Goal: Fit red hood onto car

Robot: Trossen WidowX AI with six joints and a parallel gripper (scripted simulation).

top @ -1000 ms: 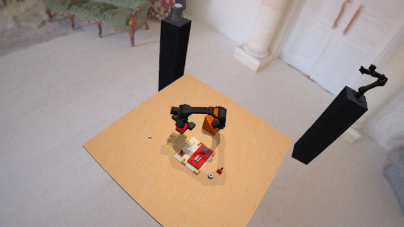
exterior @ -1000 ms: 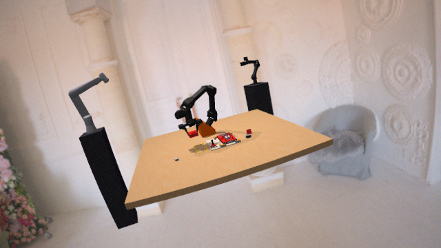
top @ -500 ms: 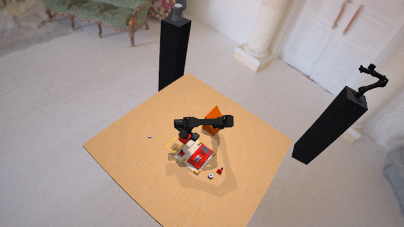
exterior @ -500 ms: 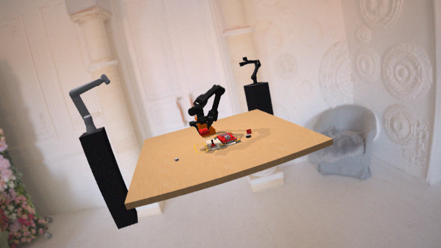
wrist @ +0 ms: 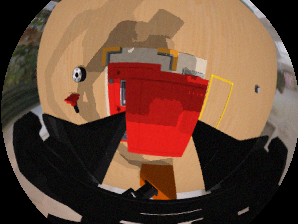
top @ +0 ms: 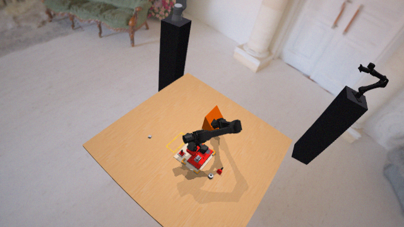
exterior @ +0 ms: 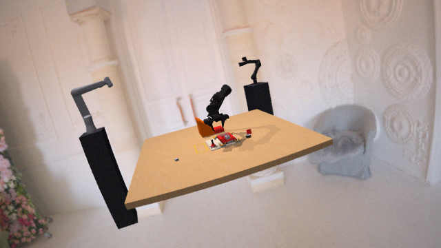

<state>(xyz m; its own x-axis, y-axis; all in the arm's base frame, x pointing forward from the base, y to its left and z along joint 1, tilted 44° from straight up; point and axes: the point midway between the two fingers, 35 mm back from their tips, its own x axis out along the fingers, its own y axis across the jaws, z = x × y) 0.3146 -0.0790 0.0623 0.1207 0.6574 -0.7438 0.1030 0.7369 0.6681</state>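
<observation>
The red hood (top: 191, 151) (exterior: 218, 129) (wrist: 162, 115) is held between the fingers of my gripper (top: 197, 149) (exterior: 218, 127) (wrist: 160, 118), which is shut on its two sides. The hood is off the table, its flat roof toward the wrist camera, and hangs over one end of the jig area. The red car chassis (top: 203, 160) (exterior: 220, 139) (wrist: 115, 96) sits in the pale jig (top: 177, 156) (wrist: 199, 65) with yellow corner clamps. In the wrist view the hood hides much of the chassis. The pegs and the hood's corner holes cannot be made out.
An orange wedge (top: 212, 117) (exterior: 204, 128) (wrist: 165, 175) stands near the arm's base. A wheel (top: 210, 176) (wrist: 78, 74) and a small red part (top: 219, 171) (exterior: 249, 131) lie beside the jig. A yellow outline (wrist: 222, 79) and a small grey block (top: 149, 136) (exterior: 176, 159) are on the other side.
</observation>
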